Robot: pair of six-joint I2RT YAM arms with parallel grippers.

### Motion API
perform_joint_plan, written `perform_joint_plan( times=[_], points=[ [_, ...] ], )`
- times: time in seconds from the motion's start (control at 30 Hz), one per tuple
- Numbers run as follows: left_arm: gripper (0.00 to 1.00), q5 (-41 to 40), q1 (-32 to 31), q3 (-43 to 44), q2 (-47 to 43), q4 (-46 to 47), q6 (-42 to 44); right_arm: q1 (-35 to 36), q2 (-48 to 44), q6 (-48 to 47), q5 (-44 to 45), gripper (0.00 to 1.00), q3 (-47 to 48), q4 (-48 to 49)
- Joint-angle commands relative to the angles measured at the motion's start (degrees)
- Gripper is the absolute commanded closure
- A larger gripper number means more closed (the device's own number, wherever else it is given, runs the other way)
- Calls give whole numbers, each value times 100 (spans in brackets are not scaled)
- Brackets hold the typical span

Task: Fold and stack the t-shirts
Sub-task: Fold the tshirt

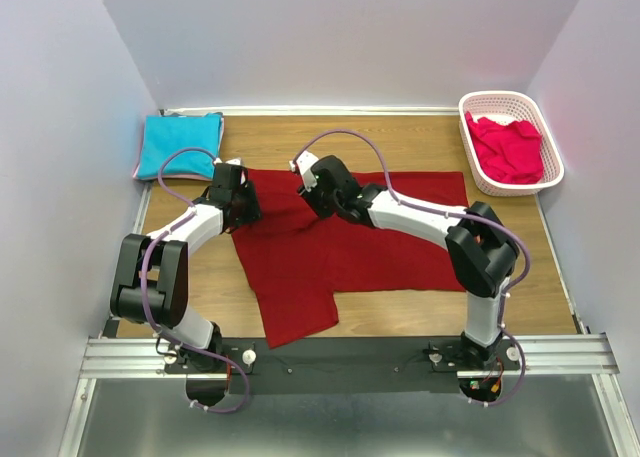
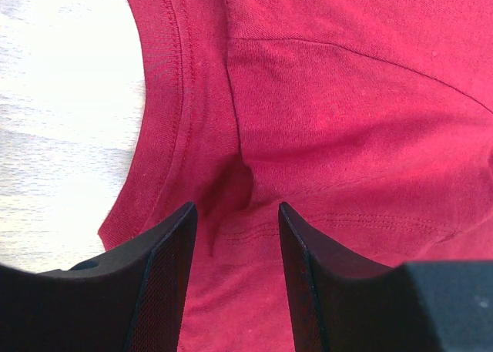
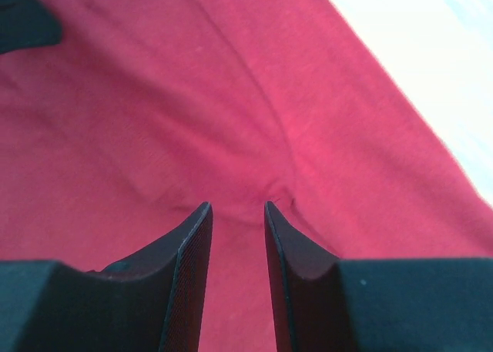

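Note:
A dark red t-shirt [image 1: 340,247] lies spread on the wooden table. My left gripper [image 1: 243,209] is down on its far left corner. In the left wrist view [image 2: 235,213] the jaws stand apart with a raised fold of red cloth [image 2: 323,121] between them, next to a hemmed edge. My right gripper [image 1: 318,202] is above the shirt's far edge near the middle. In the right wrist view [image 3: 237,209] its jaws are narrowly apart over puckered cloth [image 3: 154,105]. A turquoise t-shirt [image 1: 180,145] lies folded at the far left. A pinkish-red t-shirt [image 1: 508,149] lies crumpled in the basket.
A white latticed basket [image 1: 500,100] stands at the far right corner. White walls close in the table on three sides. Bare wood [image 1: 400,142] shows behind the shirt and along the front right. The table's pale surface shows beside the cloth in the left wrist view [image 2: 62,121].

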Motion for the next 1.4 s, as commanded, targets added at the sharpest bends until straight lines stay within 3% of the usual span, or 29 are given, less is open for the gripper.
perform_joint_plan(
  times=[0.0,0.17,0.3,0.97,1.37],
  points=[
    [45,105,-39,-33,-62,68,45,31,-176,377,-763,60,-358,23],
    [45,96,-39,-33,-62,77,53,31,43,606,-1414,64,-534,58],
    [45,96,-39,-42,-71,77,54,31,342,606,-1424,64,-456,84],
    [45,114,-66,-42,-106,77,62,-4,1134,369,-520,57,581,207],
    [45,114,-57,-41,-80,68,62,-13,1362,334,-185,58,652,216]
  ],
)
